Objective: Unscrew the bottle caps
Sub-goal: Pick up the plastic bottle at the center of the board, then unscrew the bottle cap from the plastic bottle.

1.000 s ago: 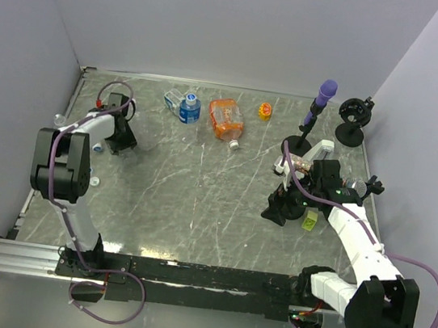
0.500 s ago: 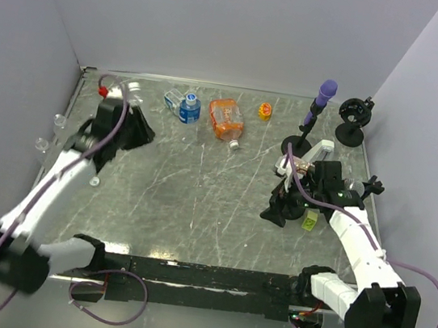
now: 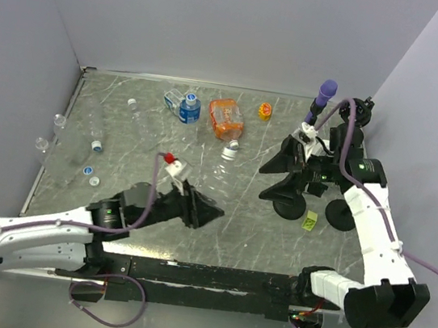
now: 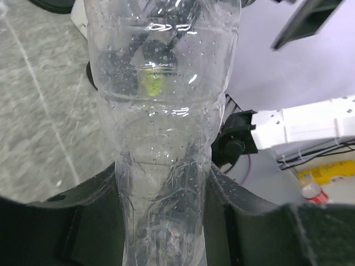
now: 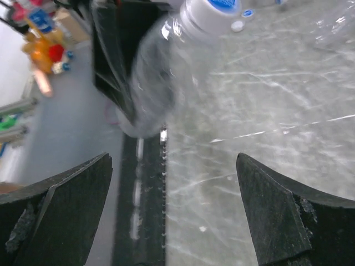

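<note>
Near the centre of the table (image 3: 242, 234), the left gripper (image 3: 206, 209) is partly closed on a clear bottle (image 3: 219, 172). In the left wrist view its two fingers (image 4: 77, 221) bear on opposite sides of the bottle's lower body, and the bottle extends straight away from the camera. The grip is a firm clamp; no gap shows between fingers and plastic.

The white cap (image 3: 228, 154) is seated on the neck of the held bottle. In the right wrist view it carries a blue mark on its top face and points toward that camera.

The right gripper (image 3: 272, 180) stands at full spread and holds nothing. It faces the cap end of the held bottle from the right, near it but apart from it. In its own wrist view both fingers frame bare table, with the bottle above and beyond them.

On the left part of the table lie two loose caps (image 3: 97, 145), one white and one blue, well apart from both grippers. Faint clear bottles (image 3: 94, 124) lie among them.

Along the far side lie a blue-labelled bottle (image 3: 186, 107) and an orange bottle (image 3: 225, 118), just beside each other. A purple-topped stand (image 3: 327, 89) rises behind the right gripper.
</note>
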Controlling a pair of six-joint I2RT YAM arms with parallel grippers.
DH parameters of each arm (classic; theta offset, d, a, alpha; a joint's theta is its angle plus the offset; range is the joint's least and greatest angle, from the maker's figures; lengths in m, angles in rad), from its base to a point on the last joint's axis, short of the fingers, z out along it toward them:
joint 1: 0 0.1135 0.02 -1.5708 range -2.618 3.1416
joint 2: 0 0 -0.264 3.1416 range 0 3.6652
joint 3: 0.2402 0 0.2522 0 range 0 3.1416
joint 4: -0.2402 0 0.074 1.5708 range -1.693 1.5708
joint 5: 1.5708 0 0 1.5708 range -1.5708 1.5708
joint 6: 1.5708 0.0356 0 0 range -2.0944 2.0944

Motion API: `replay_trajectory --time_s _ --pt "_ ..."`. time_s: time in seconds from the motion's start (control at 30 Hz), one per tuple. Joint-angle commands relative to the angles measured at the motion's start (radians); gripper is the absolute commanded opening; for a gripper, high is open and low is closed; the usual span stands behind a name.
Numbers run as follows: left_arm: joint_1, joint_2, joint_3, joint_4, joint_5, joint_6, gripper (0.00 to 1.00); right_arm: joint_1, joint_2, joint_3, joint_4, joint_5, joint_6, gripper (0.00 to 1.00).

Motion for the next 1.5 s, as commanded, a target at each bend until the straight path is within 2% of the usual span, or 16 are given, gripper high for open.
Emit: replay_trajectory --time_s 0.0,0.03,0.1,0.17,0.23,0.37,0.53,0.7,0.77,1.03,1.07,1.1,1.2,1.27,1.33,1.47 --pt "-0.090 0.155 0.072 0.309 -0.173 0.049 0.24 0.004 -0.108 -0.079 0.312 -0.063 0.495 0.99" --pt "-0.099 0.189 0.089 0.335 -0.188 0.058 0.24 0.006 -0.162 -0.183 0.504 -0.005 0.676 0.99" --pt "-0.108 0.260 0.120 0.373 -0.214 0.061 0.23 0.007 -0.294 -0.308 0.772 0.133 0.934 0.99" --pt "-0.113 0.315 0.141 0.419 -0.222 0.061 0.23 0.015 -0.383 -0.382 0.907 0.206 1.044 0.99" --pt "-0.118 0.361 0.160 0.459 -0.217 0.061 0.23 0.033 -0.420 -0.407 0.919 0.282 1.089 0.99" --pt "-0.125 0.446 0.201 0.496 -0.207 0.049 0.22 0.066 -0.374 -0.376 0.808 0.401 1.126 0.99" --pt "-0.139 0.532 0.232 0.553 -0.194 0.029 0.22 0.138 -0.373 -0.410 0.885 0.480 1.170 0.99" --pt "-0.156 0.565 0.252 0.582 -0.190 0.021 0.22 0.192 -0.293 -0.408 0.902 0.547 1.216 0.99" --pt "-0.165 0.565 0.246 0.584 -0.207 0.015 0.22 0.193 -0.276 -0.404 0.896 0.544 1.216 0.93" --pt "-0.168 0.526 0.209 0.579 -0.335 -0.023 0.27 0.193 -0.290 -0.463 0.971 0.443 1.270 0.37" --pt "-0.168 0.527 0.212 0.577 -0.336 -0.029 0.29 0.193 -0.291 -0.465 0.974 0.436 1.267 0.30" --pt "-0.168 0.529 0.214 0.574 -0.333 -0.034 0.38 0.190 -0.291 -0.463 0.977 0.426 1.256 0.24" --pt "-0.168 0.526 0.214 0.555 -0.311 -0.070 0.76 0.187 -0.280 -0.430 0.917 0.422 1.168 0.16" --pt "-0.168 0.503 0.201 0.547 -0.276 -0.052 0.89 0.166 -0.282 -0.404 0.864 0.406 1.062 0.13" --pt "-0.168 0.469 0.185 0.509 -0.262 -0.041 0.99 0.139 -0.297 -0.399 0.824 0.355 0.962 0.11" --pt "-0.168 0.397 0.123 0.470 -0.230 -0.043 0.97 0.104 -0.326 -0.393 0.669 0.248 0.677 0.11"
